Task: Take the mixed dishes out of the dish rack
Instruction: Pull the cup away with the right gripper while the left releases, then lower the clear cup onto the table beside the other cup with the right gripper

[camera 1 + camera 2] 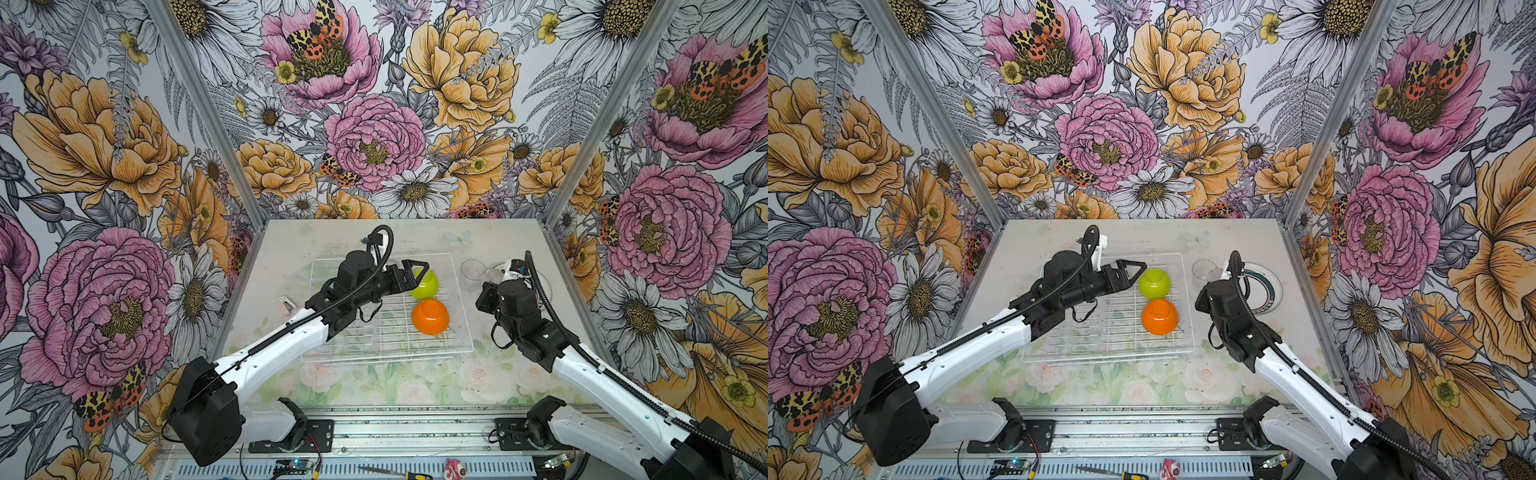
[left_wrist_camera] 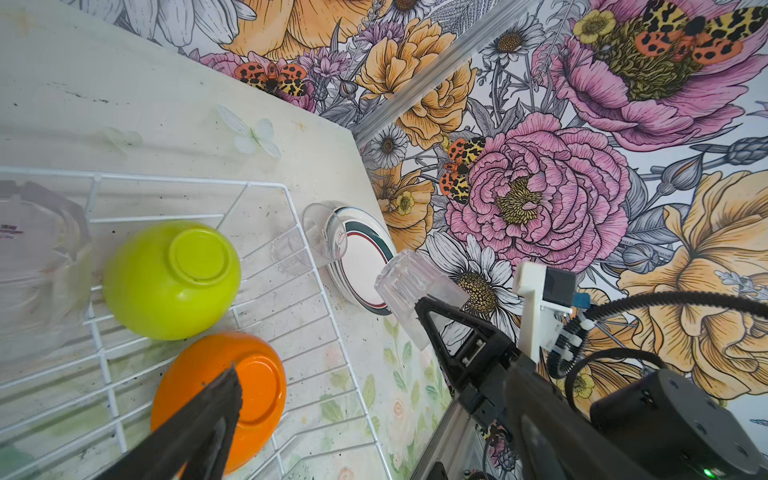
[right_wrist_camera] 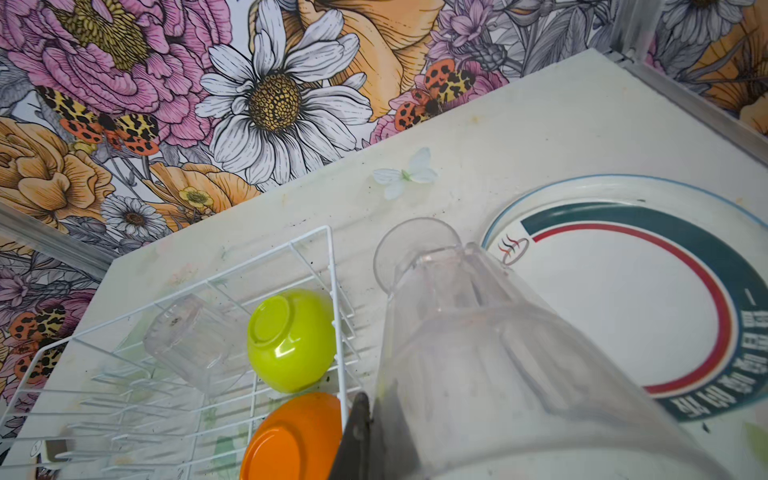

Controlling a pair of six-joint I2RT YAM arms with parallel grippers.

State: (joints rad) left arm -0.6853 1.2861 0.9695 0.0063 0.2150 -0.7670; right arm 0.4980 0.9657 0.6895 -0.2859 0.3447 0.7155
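Left wrist view: left pincer (image 1: 419, 275) spread in front of orange bowl; right pincer (image 2: 412, 308) tight on tumbler (image 2: 399, 278) near plate (image 2: 365, 266).

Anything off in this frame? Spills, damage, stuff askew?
Nothing looks broken or tipped. Two small things: a small white object lies on the table left of the dish rack, not a dish, too small to identify; dark specks dot the table around the rack's right edge.

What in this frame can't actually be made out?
Cup in the rack: both top views, mostly under the left arm; left wrist view, blurred, cut by the edge.
Plate: top views, partly behind the right arm.
Plate lettering: right wrist view, blurred, partly behind the held cup.
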